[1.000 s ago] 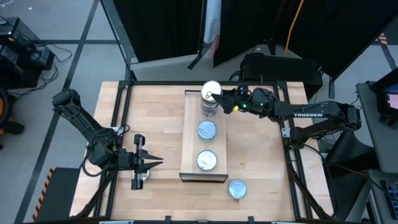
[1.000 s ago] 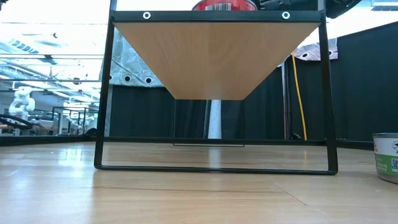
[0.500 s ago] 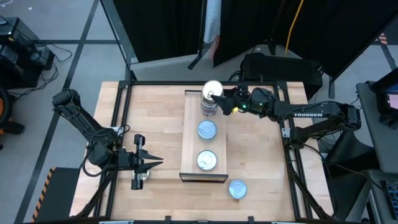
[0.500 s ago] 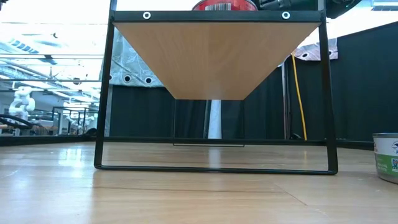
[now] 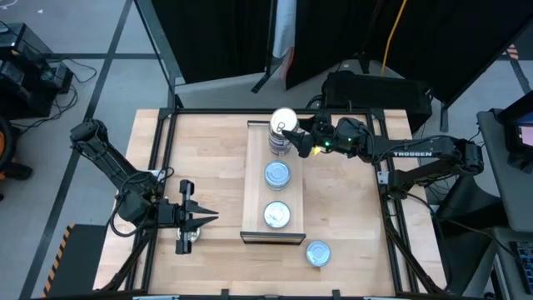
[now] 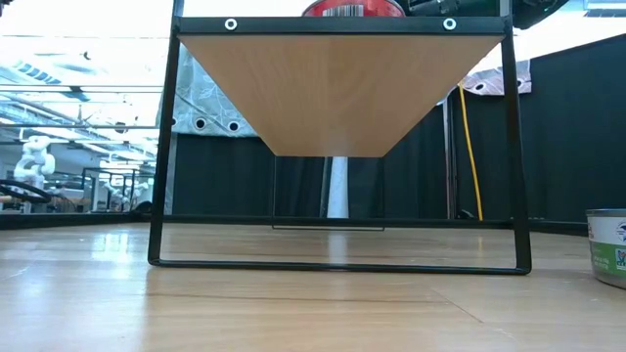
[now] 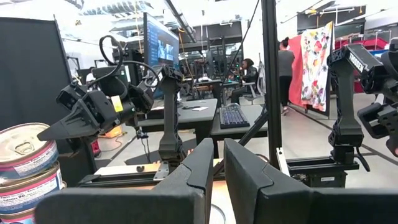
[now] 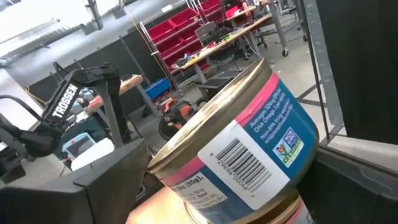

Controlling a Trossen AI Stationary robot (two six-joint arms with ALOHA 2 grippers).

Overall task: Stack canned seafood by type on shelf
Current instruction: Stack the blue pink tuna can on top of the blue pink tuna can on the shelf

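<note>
three stacks stand on the shelf [image 5: 254, 179]; right tool [image 5: 297, 136] spread apart beside the far stack's top can [image 5: 283, 122]; two cans [image 5: 317, 252] left on the counter [image 5: 208, 150]; left tool [image 5: 208, 218] together.

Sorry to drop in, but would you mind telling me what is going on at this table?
The robot is sorting seafood tins onto the shelf. The right pincer stands open around the top tin of a stack at the shelf's far end. Two blue-topped tins sit further along the board, and two more tins are on the table. The left pincer waits shut off to the side.
</note>
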